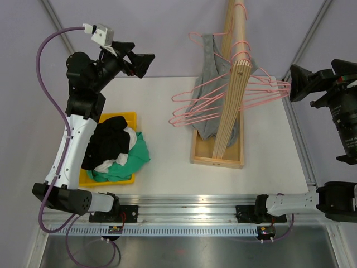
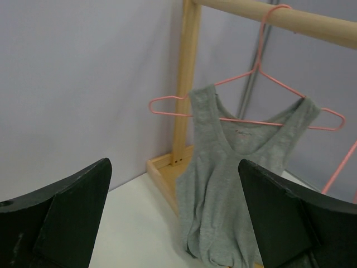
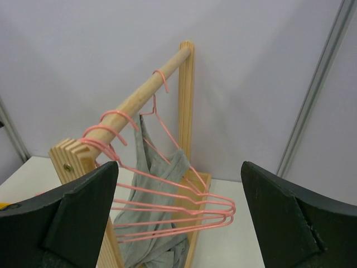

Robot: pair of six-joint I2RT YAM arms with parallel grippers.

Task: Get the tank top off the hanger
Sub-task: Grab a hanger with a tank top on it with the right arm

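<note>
1. Nearest the arm bases, a yellow plastic bin (image 1: 128,116) on the left of the white table (image 1: 167,178) holds a heap of black, white and green clothes (image 1: 114,146).
2. Right of centre stands a light wooden clothes rack (image 1: 231,106), with several bare pink wire hangers (image 1: 206,103) bunched at the near end of its rod.
3. The grey tank top (image 2: 223,167) hangs on a lone pink hanger (image 2: 245,121) at the rod's far end.
4. The left gripper (image 1: 144,65), raised left of the rack, has its jaws spread wide and holds nothing.
5. The right gripper (image 1: 293,84), raised right of the rack, likewise gapes empty.
</note>
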